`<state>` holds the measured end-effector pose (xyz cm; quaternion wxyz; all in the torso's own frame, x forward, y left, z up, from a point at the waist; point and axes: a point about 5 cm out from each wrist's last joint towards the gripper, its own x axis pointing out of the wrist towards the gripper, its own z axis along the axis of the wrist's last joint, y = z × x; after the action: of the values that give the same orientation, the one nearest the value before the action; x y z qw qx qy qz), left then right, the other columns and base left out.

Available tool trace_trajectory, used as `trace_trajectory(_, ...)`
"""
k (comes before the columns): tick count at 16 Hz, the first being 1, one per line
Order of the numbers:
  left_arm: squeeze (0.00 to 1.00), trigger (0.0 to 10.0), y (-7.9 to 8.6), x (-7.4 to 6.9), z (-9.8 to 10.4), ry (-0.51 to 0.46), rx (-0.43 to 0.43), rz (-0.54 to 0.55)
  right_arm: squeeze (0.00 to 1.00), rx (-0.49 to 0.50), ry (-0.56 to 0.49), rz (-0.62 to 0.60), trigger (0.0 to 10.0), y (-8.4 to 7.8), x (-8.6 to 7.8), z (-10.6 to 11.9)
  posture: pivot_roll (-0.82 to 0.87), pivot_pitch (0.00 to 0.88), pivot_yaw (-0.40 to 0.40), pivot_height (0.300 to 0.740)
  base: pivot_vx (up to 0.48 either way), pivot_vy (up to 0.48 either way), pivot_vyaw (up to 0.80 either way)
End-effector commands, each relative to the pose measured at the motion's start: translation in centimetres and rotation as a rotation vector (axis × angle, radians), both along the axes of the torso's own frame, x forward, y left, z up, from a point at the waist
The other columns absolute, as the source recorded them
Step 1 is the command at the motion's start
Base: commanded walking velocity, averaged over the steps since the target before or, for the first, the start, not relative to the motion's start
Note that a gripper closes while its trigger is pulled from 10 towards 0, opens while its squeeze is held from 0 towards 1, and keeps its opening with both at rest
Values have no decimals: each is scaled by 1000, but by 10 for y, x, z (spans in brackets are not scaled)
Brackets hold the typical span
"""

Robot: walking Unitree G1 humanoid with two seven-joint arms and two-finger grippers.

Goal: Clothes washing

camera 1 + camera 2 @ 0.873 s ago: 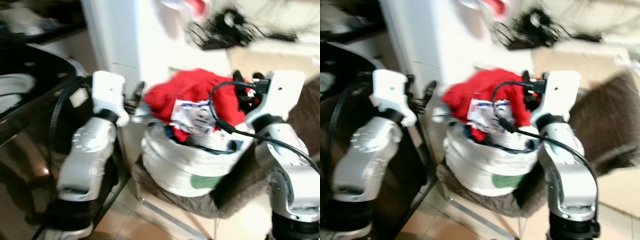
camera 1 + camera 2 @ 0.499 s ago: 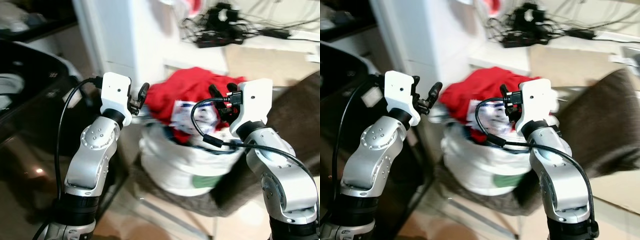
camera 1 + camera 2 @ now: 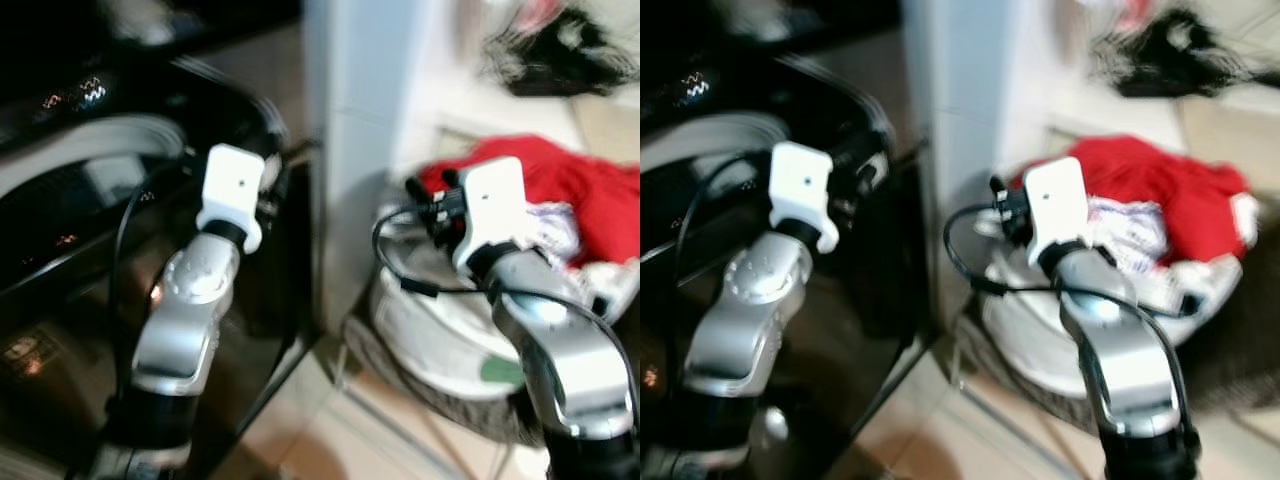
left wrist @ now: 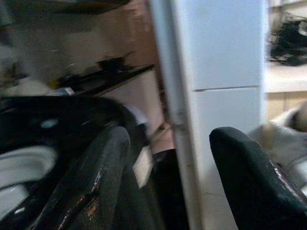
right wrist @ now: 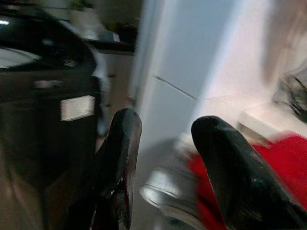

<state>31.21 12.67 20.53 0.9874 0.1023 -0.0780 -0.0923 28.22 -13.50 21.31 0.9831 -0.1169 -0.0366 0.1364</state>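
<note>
Laundry sits to our right: a red garment [image 3: 560,180] heaped on top of a white laundry bag [image 3: 440,330], with a white printed piece of cloth [image 3: 1130,232] tucked just beside the red one. The bag rests on a brown-covered seat [image 3: 420,395] with a pale metal leg, standing on the tiled floor [image 3: 350,440]. Between the bag and the black washing machine [image 3: 70,250] on our left rises a white cabinet [image 3: 365,120]. The machine's round door rim [image 3: 90,140] shows as a pale arc, and small lights glow on its dark front. Far behind, on a pale ledge, lies a tangle of black cables [image 3: 545,55].

We hold both arms raised in front of us. Our left pincer [image 4: 168,182] hovers clear of the dark face of the washing machine, near the edge of the white cabinet; in the left wrist view its two black fingers [image 4: 91,182] stand well apart with nothing between them. Our right pincer [image 5: 165,177] hovers beside the left edge of the laundry bag, close to the red garment but not touching it; its fingers [image 5: 120,163] are likewise spread and empty. A black cable [image 3: 400,250] loops from the right wrist down along the forearm. Everything is somewhat blurred.
</note>
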Motion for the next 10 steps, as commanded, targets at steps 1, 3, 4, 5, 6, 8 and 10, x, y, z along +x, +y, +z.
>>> trace_trajectory(1,0,10000,1,2,4,-11,-8,23,0,-14,-34,1,10000,-1,0,6,-79,0,-9,740,0,-480,800)
trace_trajectory(3,0,10000,5,4,4,6,-49,60,0,24,-42,-52,10000,-8,2,7,-80,0,-8,740,0,-240,800)
trace_trajectory(4,0,10000,5,4,5,9,-66,61,0,60,-38,-78,10000,-11,2,7,-79,0,-8,740,0,0,0)
trace_trajectory(5,0,10000,5,4,7,-8,-39,78,0,98,-26,-112,10000,-16,4,7,-78,0,-8,740,0,0,0)
trace_trajectory(6,0,10000,4,3,6,1,-24,57,0,92,-26,-115,10000,-18,4,7,-78,0,-9,740,0,0,0)
trace_trajectory(8,0,10000,4,3,5,19,-66,40,0,89,-29,-112,10000,-17,4,8,-77,0,-9,740,0,-124,0)
trace_trajectory(10,0,10000,2,2,4,25,-69,18,0,86,-26,-110,10000,-15,3,6,-78,0,-1,740,285,0,0)
